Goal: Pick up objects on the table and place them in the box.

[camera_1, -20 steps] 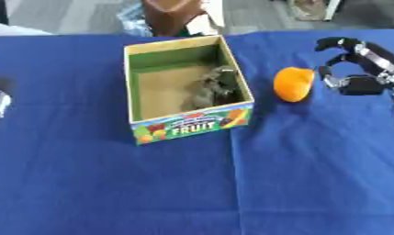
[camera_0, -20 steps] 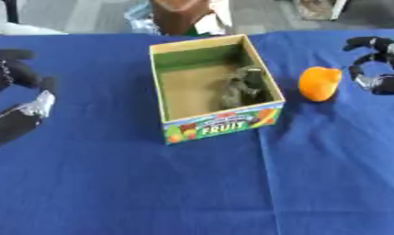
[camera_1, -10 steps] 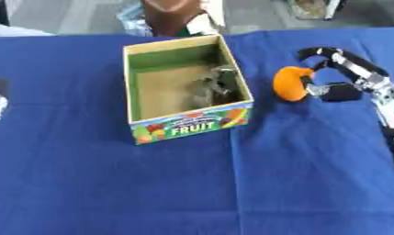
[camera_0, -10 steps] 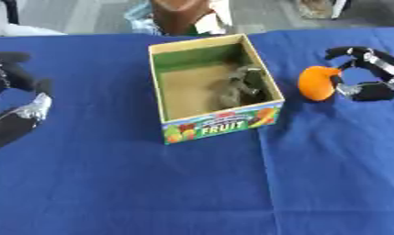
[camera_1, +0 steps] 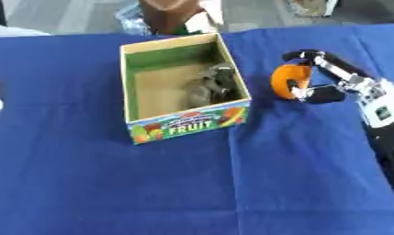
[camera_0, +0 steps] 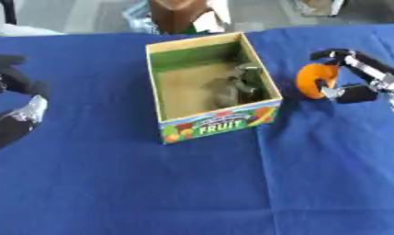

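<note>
The right hand (camera_1: 332, 80) has its fingers and thumb curled around the orange ball (camera_1: 285, 81), one black fingertip above it and one below. The ball sits on the blue table (camera_0: 232, 183), at the tips of that hand. Just past the ball, on the side away from the hand, is the box (camera_0: 212, 87) (it says FRUIT on the front) with a gray lumpy thing (camera_0: 233, 86) inside. The left hand (camera_0: 11, 108) rests far from the box, fingers loose and holding nothing.
</note>
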Controlling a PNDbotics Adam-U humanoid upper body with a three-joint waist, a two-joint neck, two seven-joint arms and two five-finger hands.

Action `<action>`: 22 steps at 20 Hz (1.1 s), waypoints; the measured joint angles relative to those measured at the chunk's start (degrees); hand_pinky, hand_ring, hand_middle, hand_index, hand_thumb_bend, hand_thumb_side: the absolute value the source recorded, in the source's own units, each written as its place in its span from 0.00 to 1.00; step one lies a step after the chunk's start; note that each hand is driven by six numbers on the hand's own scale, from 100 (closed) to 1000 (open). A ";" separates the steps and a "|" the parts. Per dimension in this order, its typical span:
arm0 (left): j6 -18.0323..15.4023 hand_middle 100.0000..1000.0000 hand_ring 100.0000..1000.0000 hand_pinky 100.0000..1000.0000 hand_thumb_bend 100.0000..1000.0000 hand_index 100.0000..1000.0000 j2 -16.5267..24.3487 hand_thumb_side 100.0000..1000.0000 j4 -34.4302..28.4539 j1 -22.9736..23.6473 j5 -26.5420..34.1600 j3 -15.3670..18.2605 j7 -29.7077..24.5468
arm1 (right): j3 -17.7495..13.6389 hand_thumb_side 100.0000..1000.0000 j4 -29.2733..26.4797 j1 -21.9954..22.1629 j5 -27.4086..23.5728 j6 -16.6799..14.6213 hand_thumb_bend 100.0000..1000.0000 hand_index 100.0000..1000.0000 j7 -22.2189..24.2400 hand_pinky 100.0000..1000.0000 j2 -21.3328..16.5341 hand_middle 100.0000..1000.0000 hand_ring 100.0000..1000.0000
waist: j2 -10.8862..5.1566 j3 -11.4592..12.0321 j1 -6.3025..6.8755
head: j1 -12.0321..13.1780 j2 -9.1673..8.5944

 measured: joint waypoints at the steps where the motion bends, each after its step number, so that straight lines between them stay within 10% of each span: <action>1: 0.03 0.39 0.45 0.51 0.18 0.69 -0.01 0.00 0.00 0.00 0.00 0.00 -0.03 | 0.15 0.24 0.00 0.00 0.83 0.25 0.03 0.90 -0.46 0.86 0.15 0.83 1.00 | 0.01 0.00 0.00 | -0.04 0.00; 12: 0.21 0.39 0.45 0.51 0.17 0.69 -0.50 0.00 0.00 0.25 -0.01 -0.01 -0.21 | 1.05 0.36 -0.11 -0.02 10.78 2.73 0.04 0.82 -2.01 0.83 0.75 0.71 1.00 | 0.03 0.14 -0.05 | -0.13 0.00; 18: 0.31 0.39 0.45 0.51 0.16 0.69 -0.54 0.00 0.00 0.25 -0.03 -0.01 -0.32 | 0.49 0.30 -0.86 -0.04 16.07 4.08 0.00 0.60 -4.85 0.71 0.91 0.40 0.80 | 0.03 0.14 -0.15 | -0.13 0.00; 22: 0.36 0.39 0.45 0.51 0.16 0.69 -0.95 0.00 0.00 0.30 -0.03 -0.01 -0.37 | -0.10 0.30 -1.14 0.01 19.74 4.76 0.00 0.60 -8.25 0.71 1.33 0.40 0.80 | 0.03 0.15 -0.16 | -0.13 0.00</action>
